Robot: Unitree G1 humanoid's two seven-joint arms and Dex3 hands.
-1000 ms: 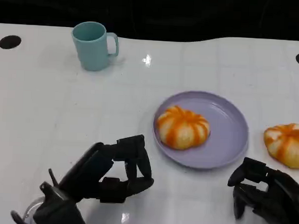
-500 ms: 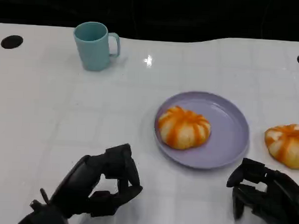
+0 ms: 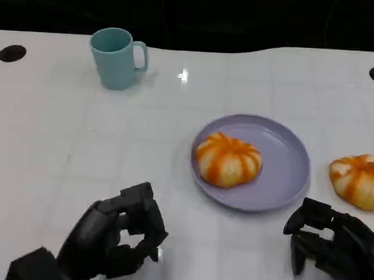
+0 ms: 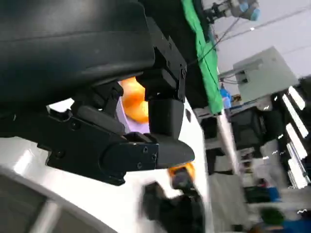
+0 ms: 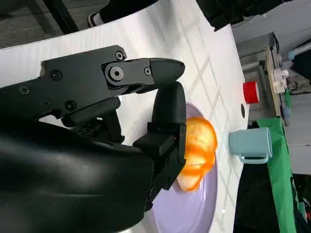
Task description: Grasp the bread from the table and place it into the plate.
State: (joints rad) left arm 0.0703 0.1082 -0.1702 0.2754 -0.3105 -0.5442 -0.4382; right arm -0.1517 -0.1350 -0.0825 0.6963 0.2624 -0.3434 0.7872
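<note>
One round orange-and-white striped bread bun [image 3: 228, 159] is seen lying in the left part of the lilac round plate [image 3: 285, 163], right of the white bench's [image 3: 81, 141] middle. A second such bun [image 3: 359, 180] lies on the bench by its right edge, cut off by the frame. The left robot hand [image 3: 117, 236] at the near edge is curled on nothing; the right robot hand [image 3: 328, 245], partly cropped at the near right corner, is likewise curled and empty. A teal plastic mug [image 3: 116, 56] stands toward the far left.

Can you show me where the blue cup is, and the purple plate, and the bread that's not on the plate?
cup [image 3: 114, 62], head view, on its side wall.
plate [image 3: 285, 163], head view, on its bare inner part.
bread on the table [image 3: 359, 178], head view, on its top.
</note>
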